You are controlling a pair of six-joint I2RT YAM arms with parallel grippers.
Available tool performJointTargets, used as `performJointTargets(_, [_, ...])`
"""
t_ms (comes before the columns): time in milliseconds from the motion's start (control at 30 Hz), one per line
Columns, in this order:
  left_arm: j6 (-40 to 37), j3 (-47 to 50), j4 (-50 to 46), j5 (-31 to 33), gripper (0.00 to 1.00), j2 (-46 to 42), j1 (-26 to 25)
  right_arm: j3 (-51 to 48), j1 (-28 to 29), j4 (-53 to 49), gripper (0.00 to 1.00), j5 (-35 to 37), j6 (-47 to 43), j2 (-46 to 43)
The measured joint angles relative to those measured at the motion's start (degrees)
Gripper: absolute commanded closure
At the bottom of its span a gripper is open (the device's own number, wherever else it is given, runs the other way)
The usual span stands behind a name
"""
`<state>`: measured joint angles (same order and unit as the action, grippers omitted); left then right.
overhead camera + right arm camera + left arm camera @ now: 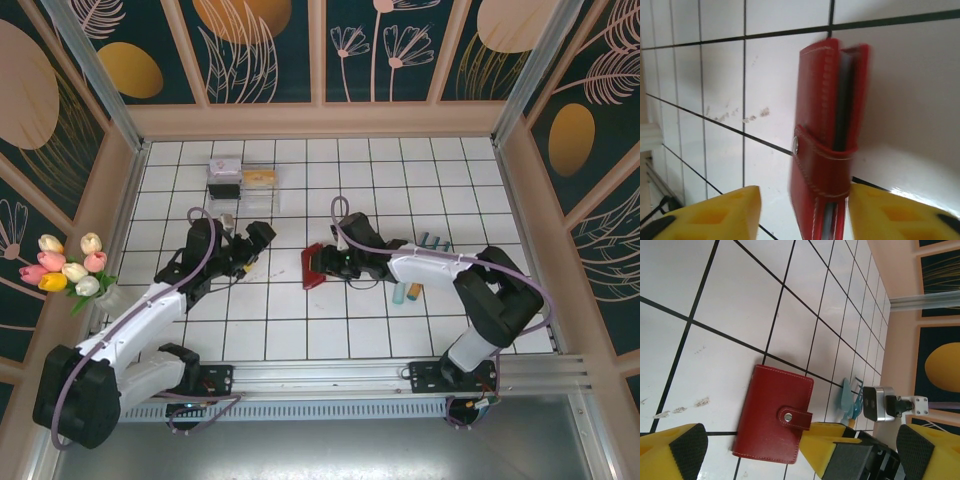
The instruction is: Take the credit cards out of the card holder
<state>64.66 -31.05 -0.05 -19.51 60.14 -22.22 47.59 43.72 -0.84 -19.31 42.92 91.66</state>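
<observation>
While snapped shut, tipped on edge mid-table between the parted jaws of the right gripper (805, 200): red card holder (313, 268), probably light, stiff, slightly slick. Stitched leather-like covers, rounded strap (800, 418), metal snap (788, 416). Best pinched across both covers, clear of the strap. Left gripper (802, 452) spread wide just left, gripping nothing.

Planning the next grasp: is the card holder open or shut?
Shut. The card holder is folded, its snap strap fastened across the open edge; the right wrist view shows both covers together.
</observation>
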Motion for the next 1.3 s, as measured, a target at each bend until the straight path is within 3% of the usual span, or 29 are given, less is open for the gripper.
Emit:
performJointTargets(100, [-0.76, 0.13, 0.0, -0.66, 0.02, 0.02, 0.0, 1.01, -0.15, -4.13, 0.37, 3.13, 0.72, -0.37])
performJointTargets(267, [-2.49, 0.33, 0.74, -3.08, 0.04, 1.99, 0.0, 3.74, -0.2, -11.02, 0.37, 10.01, 0.5, -2.64])
performJointTargets(400, [-4.35, 0.39, 1.36, -5.31, 0.2, 5.11, 0.0, 8.15, 0.2, -14.53, 0.42, 12.74, -0.39, -1.33])
performJointTargets(567, [-7.23, 0.81, 4.04, -8.94, 0.34, 10.05, 0.0, 10.45, 0.63, -14.36, 0.49, 12.02, -0.48, 1.97])
performJointTargets(900, [-10.86, 0.07, 8.59, -15.02, 0.43, 22.84, 0.0, 11.32, 0.63, -13.92, 0.53, 9.09, -0.11, 6.67])
performJointTargets(1200, [-13.0, -2.71, 10.78, -17.99, 0.58, 29.29, -1.46, 11.3, 0.63, -13.29, 0.58, 8.9, 0.13, 6.67])
performJointTargets(1300, [-13.38, -3.65, 10.91, -18.23, 0.58, 31.19, -2.51, 11.3, 0.63, -13.31, 0.61, 8.94, 0.07, 6.78])
